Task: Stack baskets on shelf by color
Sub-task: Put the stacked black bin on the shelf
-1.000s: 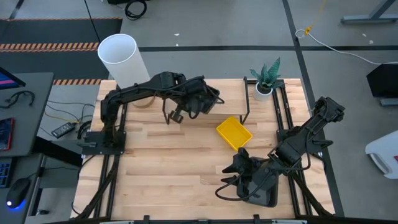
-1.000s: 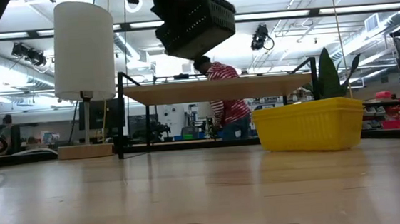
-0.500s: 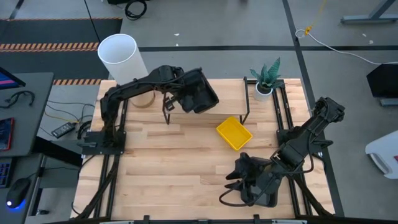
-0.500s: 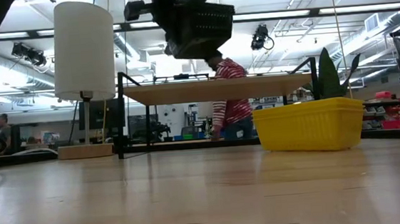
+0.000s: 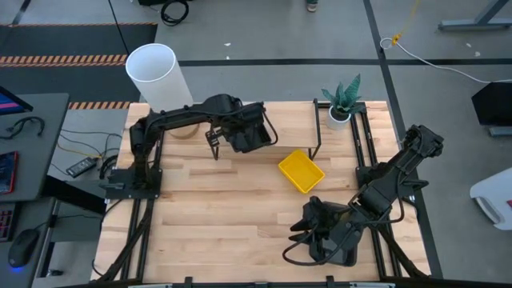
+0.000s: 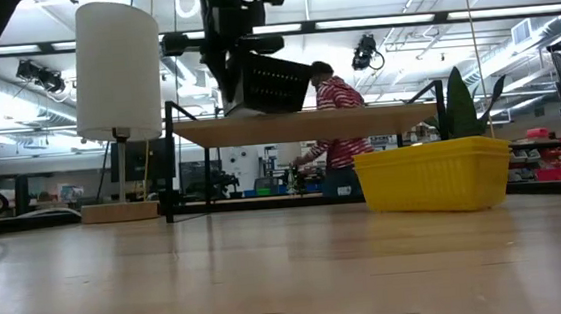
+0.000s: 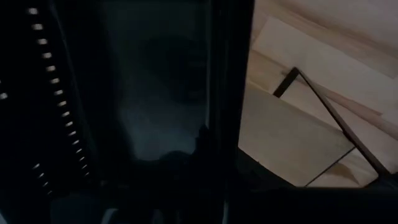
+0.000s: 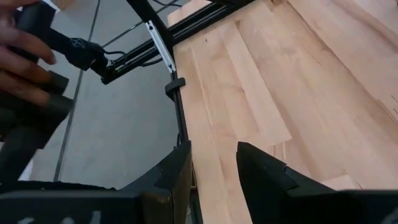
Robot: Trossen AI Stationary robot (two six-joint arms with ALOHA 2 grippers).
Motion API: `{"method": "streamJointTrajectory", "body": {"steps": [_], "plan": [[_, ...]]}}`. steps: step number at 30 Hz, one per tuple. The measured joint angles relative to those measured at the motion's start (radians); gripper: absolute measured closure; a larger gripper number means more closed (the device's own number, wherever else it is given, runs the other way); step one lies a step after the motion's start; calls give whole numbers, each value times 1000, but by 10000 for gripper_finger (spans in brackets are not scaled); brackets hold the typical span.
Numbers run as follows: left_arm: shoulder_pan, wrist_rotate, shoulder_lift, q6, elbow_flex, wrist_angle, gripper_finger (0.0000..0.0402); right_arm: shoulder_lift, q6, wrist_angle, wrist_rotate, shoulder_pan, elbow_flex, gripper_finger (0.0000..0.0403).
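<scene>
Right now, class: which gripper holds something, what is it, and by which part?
The left gripper holds a black mesh basket over the shelf; the exact grip point is hidden. The right gripper is open and empty.

A grey floor (image 5: 264,32) lies around the wooden surface (image 5: 224,208), crossed by dark lines and a hazard-striped strip (image 5: 48,60). A side desk (image 5: 32,144) stands nearby. Ceiling strip lights (image 6: 370,22) glow over a workshop, where a person in a striped shirt (image 6: 336,123) bends.
</scene>
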Motion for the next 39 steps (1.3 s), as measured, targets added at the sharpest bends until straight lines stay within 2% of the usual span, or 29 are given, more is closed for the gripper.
{"method": "streamJointTrajectory", "body": {"steps": [6,11,14,20,25,28,33,39], "plan": [[13,1,-1,-41,-9,17,385,0,0,11,0,0,0,271],[43,-14,-1,-164,-9,35,362,0,-1,13,1,0,0,271],[52,-26,-1,-253,-9,37,339,0,-13,13,4,0,0,271],[41,-33,-1,-313,-9,37,270,0,-24,13,5,-4,0,271],[18,-89,-1,-379,-9,37,215,-3,-40,12,24,-4,0,271],[12,-105,-6,-460,-1,19,195,-16,-51,12,27,-10,0,271],[-1,-106,-28,-601,24,5,188,-47,-68,6,39,-18,0,271],[-28,-68,-86,-704,55,19,204,-83,-109,3,69,-18,0,271]]}}
